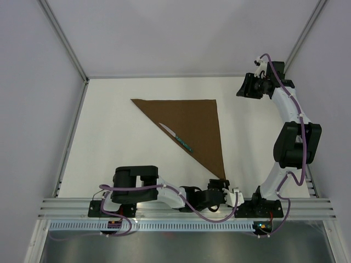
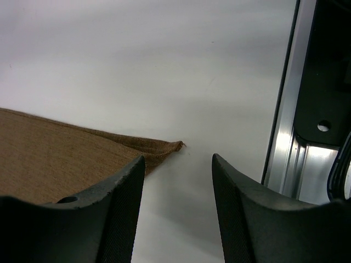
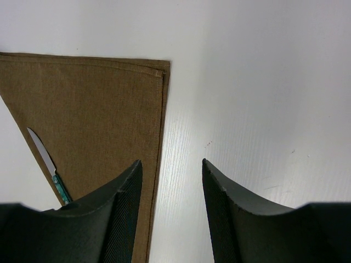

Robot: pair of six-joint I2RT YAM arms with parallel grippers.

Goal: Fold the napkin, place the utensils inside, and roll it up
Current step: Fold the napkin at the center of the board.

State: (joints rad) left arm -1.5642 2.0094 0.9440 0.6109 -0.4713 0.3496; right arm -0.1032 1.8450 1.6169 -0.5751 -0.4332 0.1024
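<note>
Lying flat on the white counter (image 1: 109, 153), the napkin (image 1: 192, 123) is folded into 1 triangle, with the knife (image 1: 176, 137) along its long folded edge. The right wrist view shows the blade on the cloth. Only the left wrist view shows the near corner tip just ahead of the left jaws, which are parted and hold nothing. The right jaws, also parted and empty, are well apart from the cloth.

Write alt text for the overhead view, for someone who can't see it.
A brown napkin folded into a triangle lies on a white table, a small knife along its slanted edge. The left gripper sits at the napkin's near corner; the right gripper hangs at the far right.
</note>
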